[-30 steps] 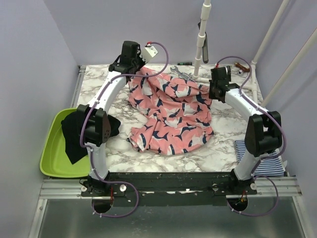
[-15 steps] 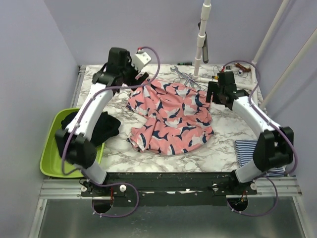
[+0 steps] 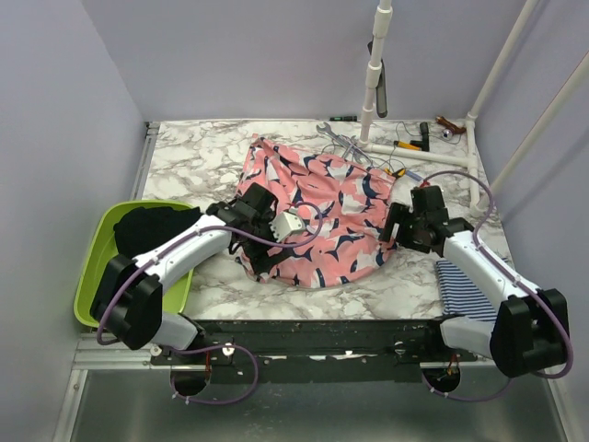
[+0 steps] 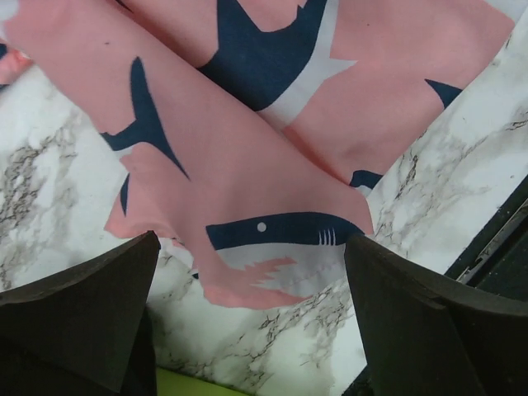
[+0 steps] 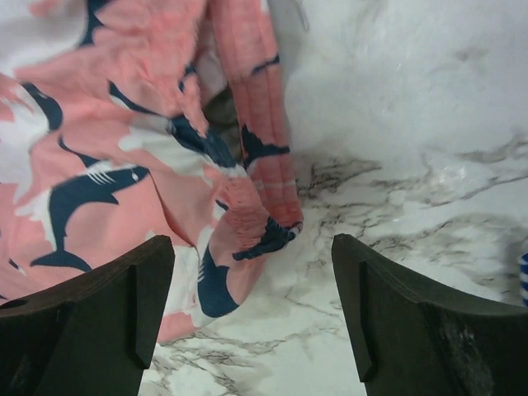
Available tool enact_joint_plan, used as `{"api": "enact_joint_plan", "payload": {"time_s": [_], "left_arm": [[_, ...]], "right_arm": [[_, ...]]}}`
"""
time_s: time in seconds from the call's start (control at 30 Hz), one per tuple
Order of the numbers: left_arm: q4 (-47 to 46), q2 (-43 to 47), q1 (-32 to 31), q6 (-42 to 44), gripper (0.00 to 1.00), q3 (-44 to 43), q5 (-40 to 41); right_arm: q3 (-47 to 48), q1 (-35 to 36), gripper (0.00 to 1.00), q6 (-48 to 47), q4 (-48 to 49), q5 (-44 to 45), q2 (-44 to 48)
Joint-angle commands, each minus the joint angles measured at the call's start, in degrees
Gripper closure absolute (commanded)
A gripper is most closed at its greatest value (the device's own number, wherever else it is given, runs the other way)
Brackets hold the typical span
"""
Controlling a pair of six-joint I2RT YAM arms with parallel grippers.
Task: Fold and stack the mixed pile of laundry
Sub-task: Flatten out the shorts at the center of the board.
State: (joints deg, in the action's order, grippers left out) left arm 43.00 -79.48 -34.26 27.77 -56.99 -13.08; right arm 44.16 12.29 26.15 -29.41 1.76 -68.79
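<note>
The pink shark-print garment (image 3: 322, 198) lies spread and rumpled in the middle of the marble table. My left gripper (image 3: 257, 261) hovers open over its near-left corner (image 4: 247, 272), with nothing between the fingers. My right gripper (image 3: 394, 227) stands open beside its right edge, where a ribbed cuff (image 5: 262, 165) lies bunched; it holds nothing. The black garment (image 3: 147, 226) sits in the lime green basin (image 3: 92, 295) at the left. The striped navy-and-white garment (image 3: 465, 287) lies folded at the near right, partly under my right arm.
A wrench (image 3: 335, 138), screwdrivers (image 3: 409, 145) and a white pole (image 3: 373, 83) stand at the back of the table. White pipes (image 3: 474, 157) run along the right side. The black frame rail (image 3: 322, 331) borders the near edge.
Both grippers were shut on the pink garment's far edge; they opened, let it go, and both arms swung back to its near side. The garment now lies flatter.
</note>
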Motion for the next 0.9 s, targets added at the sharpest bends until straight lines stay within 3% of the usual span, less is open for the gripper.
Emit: {"api": "enact_joint_plan", "payload": {"time_s": [0.0, 0.1, 0.17, 0.27, 0.3, 0.4, 0.63, 0.87], "left_arm": [[-3.8, -2.2, -0.9, -0.8, 0.04, 0.1, 1.3], [-4.1, -4.1, -0.5, -0.2, 0.17, -0.2, 2.7], [-3.8, -3.3, 1.0, -0.1, 0.4, -0.3, 1.1], [-2.7, -1.7, 4.5, 0.2, 0.92, -1.4, -2.0], [-2.4, -1.5, 6.1, 0.3, 1.0, -1.9, -2.7], [-1.0, -1.2, 11.2, 0.9, 1.0, -5.0, -3.6], [-8.3, -0.6, 18.2, 2.6, 1.0, -12.2, 6.0], [-12.3, -14.3, 22.7, 3.8, 1.0, -24.1, 14.2]], "right_arm": [[-5.3, -0.2, 0.16, 5.1, 6.8, -6.2, -2.5], [-7.5, -0.2, 0.25, 6.3, 12.1, -8.1, -5.6], [-8.2, -0.2, 0.4, 6.4, 14.4, -7.5, -6.8], [-8.7, -0.2, 0.72, 6.2, 15.6, -5.6, -7.6], [-8.6, -0.2, 0.8, 6.0, 15.1, -5.3, -7.5], [-6.5, -0.2, 0.99, 5.0, 12.1, -3.3, -5.6], [0.3, -0.2, 0.99, 2.0, 0.8, -2.9, 1.3], [1.5, -0.2, 0.99, 1.5, 0.4, -9.8, 4.7]]}}
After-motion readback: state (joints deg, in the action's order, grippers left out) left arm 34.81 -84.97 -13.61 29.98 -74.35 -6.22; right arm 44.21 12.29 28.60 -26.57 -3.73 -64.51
